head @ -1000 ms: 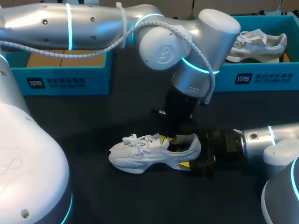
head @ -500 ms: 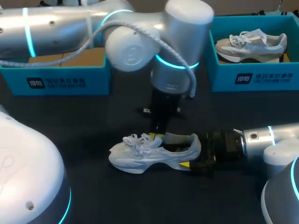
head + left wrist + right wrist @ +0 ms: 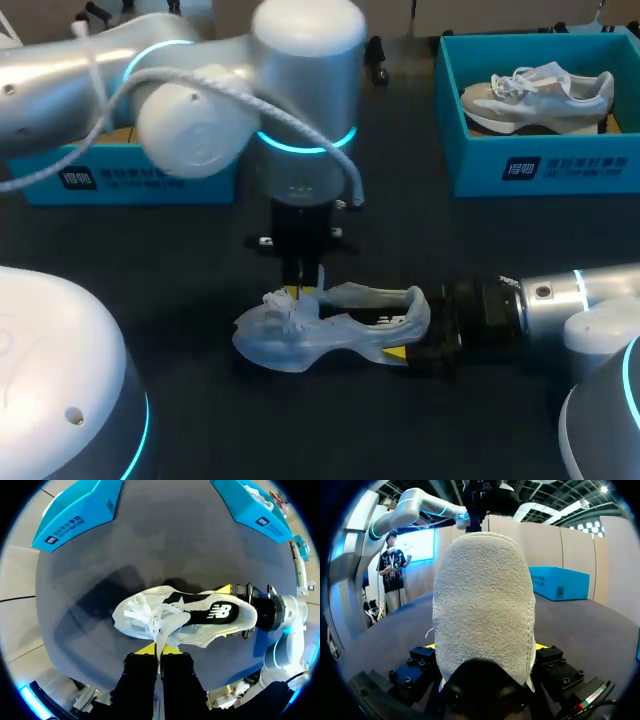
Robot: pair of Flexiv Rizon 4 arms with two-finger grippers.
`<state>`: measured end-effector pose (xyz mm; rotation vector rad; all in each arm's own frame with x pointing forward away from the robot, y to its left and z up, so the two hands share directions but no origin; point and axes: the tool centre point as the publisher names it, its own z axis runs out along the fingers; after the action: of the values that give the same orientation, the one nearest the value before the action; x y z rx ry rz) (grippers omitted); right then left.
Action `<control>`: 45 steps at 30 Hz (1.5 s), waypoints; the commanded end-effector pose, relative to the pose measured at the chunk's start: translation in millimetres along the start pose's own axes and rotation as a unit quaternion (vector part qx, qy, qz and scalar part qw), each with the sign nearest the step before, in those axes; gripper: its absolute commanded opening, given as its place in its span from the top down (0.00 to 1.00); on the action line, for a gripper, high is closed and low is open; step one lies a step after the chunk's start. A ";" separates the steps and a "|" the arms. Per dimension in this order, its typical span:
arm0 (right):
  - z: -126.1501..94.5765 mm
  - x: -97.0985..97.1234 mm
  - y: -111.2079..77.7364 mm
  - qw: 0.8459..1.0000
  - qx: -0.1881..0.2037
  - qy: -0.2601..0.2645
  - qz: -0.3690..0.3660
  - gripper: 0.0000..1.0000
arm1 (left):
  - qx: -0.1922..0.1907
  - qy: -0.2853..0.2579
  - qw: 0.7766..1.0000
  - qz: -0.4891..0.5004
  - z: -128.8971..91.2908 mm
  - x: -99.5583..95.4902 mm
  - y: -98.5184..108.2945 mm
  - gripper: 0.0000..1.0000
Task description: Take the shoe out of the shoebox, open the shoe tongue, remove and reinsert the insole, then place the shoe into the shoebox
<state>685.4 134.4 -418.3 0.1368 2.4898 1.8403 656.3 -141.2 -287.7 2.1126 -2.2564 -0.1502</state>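
The dark tabletop [image 3: 330,430] carries two teal shoeboxes along its far edge: the left shoebox [image 3: 130,180] is partly hidden behind the left arm [image 3: 200,120], and the right shoebox [image 3: 540,165] holds a second shoe [image 3: 540,95]. Near the tabletop's middle rests the white shoe [image 3: 330,330], opening upward, toe toward the left edge. The right gripper [image 3: 398,325] clamps its heel from both sides, while the left gripper [image 3: 303,292], above it, pinches the shoe tongue [image 3: 165,627] between its fingers.
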 end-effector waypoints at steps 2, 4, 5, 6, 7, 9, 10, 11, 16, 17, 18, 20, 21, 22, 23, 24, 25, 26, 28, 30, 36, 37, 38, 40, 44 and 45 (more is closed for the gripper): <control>0.8 -0.3 1.3 1.000 0.003 0.001 0.001 1.00 | 0.003 0.213 0.977 0.018 6.0 -19.0 3.7 1.00; 0.8 -0.3 1.3 1.000 0.003 0.001 0.001 1.00 | 0.006 0.219 0.975 0.027 8.6 -22.8 5.6 1.00; 0.8 -0.3 1.3 1.000 0.003 0.001 0.001 1.00 | 0.003 0.224 0.974 0.032 9.5 -25.2 5.5 1.00; 0.8 -0.3 1.3 1.000 0.003 0.001 0.001 1.00 | 0.004 0.228 0.973 0.035 10.7 -27.5 5.9 1.00; 0.8 -0.3 1.3 1.000 0.003 0.001 0.001 1.00 | 0.006 0.228 0.973 0.037 11.8 -29.8 7.1 1.00; 0.8 -0.3 1.3 1.000 0.003 0.001 0.001 1.00 | 0.006 0.233 0.971 0.044 14.1 -33.7 9.2 1.00; 0.8 -0.3 1.3 1.000 0.003 0.001 0.001 1.00 | 0.006 0.235 0.971 0.046 15.4 -35.7 10.3 1.00; 0.8 -0.3 1.3 1.000 0.003 0.001 0.001 1.00 | 0.006 0.236 0.971 0.048 16.9 -37.4 11.1 1.00; 0.8 -0.3 1.3 1.000 0.003 0.001 0.001 1.00 | 0.004 0.236 0.970 0.050 26.4 -45.3 12.8 1.00; 0.8 -0.3 1.3 1.000 0.003 0.001 0.001 1.00 | 0.003 0.236 0.971 0.048 28.4 -46.8 12.3 1.00; 0.8 -0.3 1.3 1.000 0.003 0.001 0.001 1.00 | 0.002 0.235 0.971 0.047 30.1 -48.3 12.0 1.00; 0.8 -0.3 1.3 1.000 0.003 0.001 0.001 1.00 | 0.000 0.234 0.971 0.042 33.4 -51.2 11.4 1.00; 0.8 -0.3 1.3 1.000 0.003 0.001 0.001 1.00 | 0.000 0.233 0.972 0.040 35.1 -52.9 11.1 1.00; 0.8 -0.3 1.3 1.000 0.003 0.001 0.001 1.00 | 0.000 0.231 0.972 0.038 36.8 -54.6 10.5 1.00; 0.8 -0.3 1.3 1.000 0.003 0.001 0.001 1.00 | -0.002 0.230 0.972 0.035 38.3 -56.3 9.8 1.00; 0.8 -0.3 1.3 1.000 0.003 0.001 0.001 1.00 | -0.003 0.230 0.973 0.032 39.3 -57.8 9.4 1.00; 0.8 -0.3 1.3 1.000 0.003 0.001 0.001 1.00 | -0.004 0.227 0.974 0.027 40.8 -59.5 8.9 1.00; 0.8 -0.3 1.3 1.000 0.003 0.001 0.001 1.00 | -0.006 0.224 0.974 0.020 42.8 -61.2 8.3 1.00; 0.8 -0.3 1.3 1.000 0.003 0.001 0.001 1.00 | -0.015 0.226 0.974 0.012 47.0 -64.6 7.2 1.00; 0.8 -0.3 1.3 1.000 0.003 0.001 0.001 1.00 | -0.020 0.226 0.974 0.011 49.2 -66.2 7.1 1.00; 0.8 -0.3 1.3 1.000 0.003 0.001 0.001 1.00 | -0.004 0.234 0.972 0.029 32.9 -66.5 8.3 0.63; 0.8 -0.3 1.3 1.000 0.003 0.001 0.001 1.00 | 0.000 0.238 0.971 0.035 28.3 -66.1 8.4 0.59; 0.8 -0.3 1.3 1.000 0.003 0.001 0.001 1.00 | 0.004 0.240 0.970 0.040 24.1 -65.7 7.9 0.54; 0.8 -0.3 1.3 1.000 0.003 0.001 0.001 1.00 | 0.016 0.241 0.969 0.053 14.5 -64.3 8.1 0.35; 0.8 -0.3 1.3 1.000 0.003 0.001 0.001 1.00 | 0.031 0.240 0.967 0.076 -3.0 -59.0 8.5 0.15; 0.8 -0.3 1.3 1.000 0.003 0.001 0.001 1.00 | 0.036 0.240 0.967 0.082 -6.7 -57.0 7.6 0.13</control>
<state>685.5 134.4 -418.2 0.1374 2.4905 1.8400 659.5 -88.2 -292.1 1.7266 -2.1235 0.3995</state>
